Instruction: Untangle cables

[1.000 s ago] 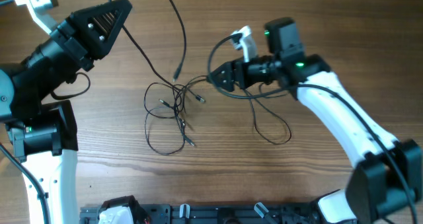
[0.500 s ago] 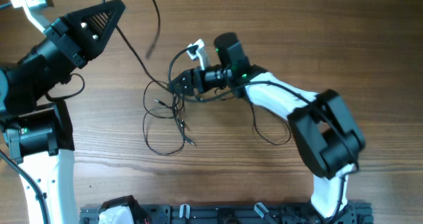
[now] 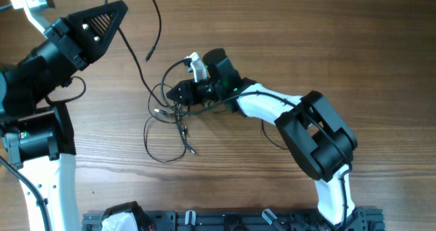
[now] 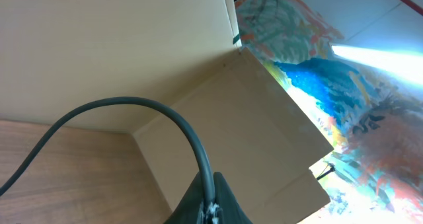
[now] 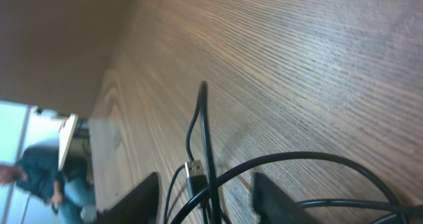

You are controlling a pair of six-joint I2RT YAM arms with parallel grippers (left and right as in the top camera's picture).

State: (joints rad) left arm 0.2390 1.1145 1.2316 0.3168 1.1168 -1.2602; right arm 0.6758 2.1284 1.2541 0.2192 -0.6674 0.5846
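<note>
From above, the cables (image 3: 180, 115) lie tangled left of centre on the desk (image 3: 286, 33), with the right hand (image 3: 174, 93) among them and the left hand (image 3: 116, 13) at upper left. In the left wrist view, the left hand (image 4: 210, 207) pinches one cable (image 4: 132, 102). In the right wrist view, the right hand (image 5: 206, 184) is spread apart, with cables (image 5: 205, 131) passing between its fingers (image 5: 142, 197).

The left tool (image 4: 209, 199) is largely cut off below.

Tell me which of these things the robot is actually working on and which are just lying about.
Part of the job:
cables tangled on the table
left gripper, gripping one cable
right gripper, open, cables between its fingers

Just lying about:
black rack at the table's near edge
cardboard box
colourful painting behind it
</note>
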